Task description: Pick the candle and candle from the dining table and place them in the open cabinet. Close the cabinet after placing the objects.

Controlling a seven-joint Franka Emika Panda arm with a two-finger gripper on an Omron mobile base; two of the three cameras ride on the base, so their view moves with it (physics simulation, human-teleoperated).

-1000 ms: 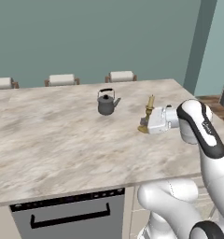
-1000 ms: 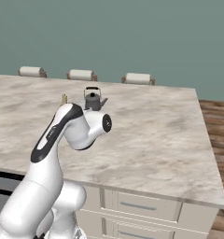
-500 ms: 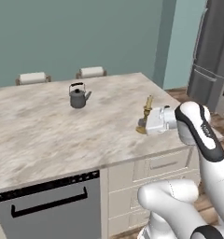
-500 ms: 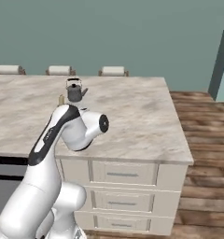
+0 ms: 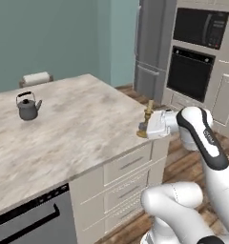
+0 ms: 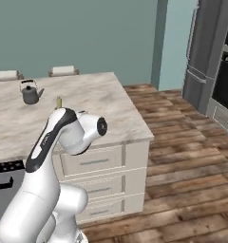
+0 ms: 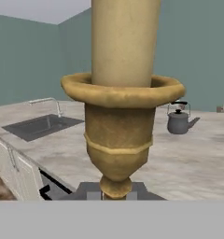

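My base has swung round to the right, so both base views have shifted. The kettle (image 5: pixel 27 106) now sits far left on the dining table (image 5: pixel 83 124), where before it stood near the middle. The table's corner, its drawers (image 6: pixel 94 162), a wood floor (image 6: pixel 192 156), a refrigerator (image 5: pixel 152 47) and wall ovens (image 5: pixel 195 52) have come into sight.

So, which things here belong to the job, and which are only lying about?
Job:
- candle in its brass candlestick, held in the shut jaws
- dining table

Lying about:
- kettle
- sink
- oven
- fridge
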